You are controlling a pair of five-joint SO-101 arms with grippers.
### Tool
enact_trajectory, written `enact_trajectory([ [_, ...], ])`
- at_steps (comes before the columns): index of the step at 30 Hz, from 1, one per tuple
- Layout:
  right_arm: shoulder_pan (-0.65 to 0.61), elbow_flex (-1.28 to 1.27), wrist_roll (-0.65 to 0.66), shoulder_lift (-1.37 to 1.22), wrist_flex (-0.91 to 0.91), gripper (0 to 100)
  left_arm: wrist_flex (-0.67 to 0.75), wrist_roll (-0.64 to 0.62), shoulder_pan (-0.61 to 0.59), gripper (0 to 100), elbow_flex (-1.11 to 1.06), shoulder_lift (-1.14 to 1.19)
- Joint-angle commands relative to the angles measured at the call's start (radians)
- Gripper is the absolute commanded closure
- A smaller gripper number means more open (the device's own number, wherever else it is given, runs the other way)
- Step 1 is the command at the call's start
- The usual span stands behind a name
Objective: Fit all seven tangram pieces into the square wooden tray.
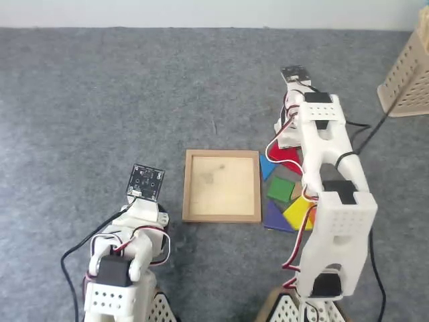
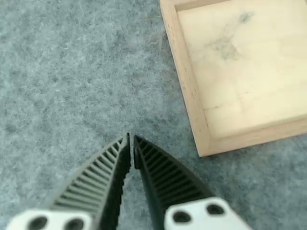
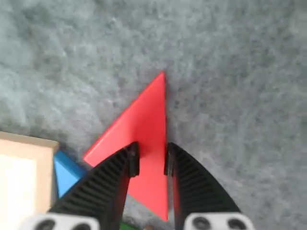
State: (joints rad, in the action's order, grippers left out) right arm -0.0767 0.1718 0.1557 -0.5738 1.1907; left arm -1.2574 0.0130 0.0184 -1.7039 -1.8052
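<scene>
Ribbed dark fingers of the right claw [image 3: 149, 155] stand a narrow gap apart, with their tips over the wide end of a red triangle [image 3: 146, 124]. I cannot tell whether they touch it. That piece lies flat on the grey felt bench [image 1: 100, 100], with its sharp corner pointing away from the claw. Just beside the red triangle a blue piece [image 3: 67, 172] shows next to a corner of the square wooden tray [image 3: 26, 143].

From the high view the tray [image 1: 221, 153] lies near the middle of the bench with nothing in it. The pieces are bunched right along its right-hand side, outside the rim. Farthest from the arm bases is the red triangle [image 1: 285, 154], and the blue piece [image 1: 267, 168] lies against the rim. A green square [image 1: 280, 189] sits below them, and a purple piece [image 1: 275, 216] and a yellow piece [image 1: 298, 211] lie nearest the bases. The right arm [image 1: 328, 168] stretches over this cluster and hides part of it.

The left claw [image 2: 130, 141] has its fingers almost together, with nothing between them, and hangs over bare felt just off a near corner of the tray [image 2: 184, 86]. The left arm [image 1: 127, 255] stands folded on the tray's other side. A pale perforated block [image 1: 409, 74] sits at the far right edge.
</scene>
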Motion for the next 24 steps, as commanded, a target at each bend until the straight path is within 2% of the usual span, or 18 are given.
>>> enact_trajectory([
  [1, 0.021, 0.006, -0.008, 0.062, 0.035, 89.5, -0.006, -0.006, -0.002, 99, 0.019, -0.021],
  [6, -0.124, 0.002, -0.002, 0.117, 0.085, 71.1, -0.006, -0.006, -0.002, 99, 0.019, -0.021],
  [8, -0.176, 0.002, 0.002, 0.114, 0.091, 66.9, -0.006, -0.006, -0.002, 99, 0.019, -0.021],
  [12, -0.209, 0.002, 0.002, 0.113, 0.084, 66.5, -0.006, -0.006, -0.002, 99, 0.019, -0.021],
  [24, -0.136, -0.028, 0.014, 0.065, 0.082, 66.5, -0.006, -0.006, -0.002, 99, 0.019, -0.021],
])
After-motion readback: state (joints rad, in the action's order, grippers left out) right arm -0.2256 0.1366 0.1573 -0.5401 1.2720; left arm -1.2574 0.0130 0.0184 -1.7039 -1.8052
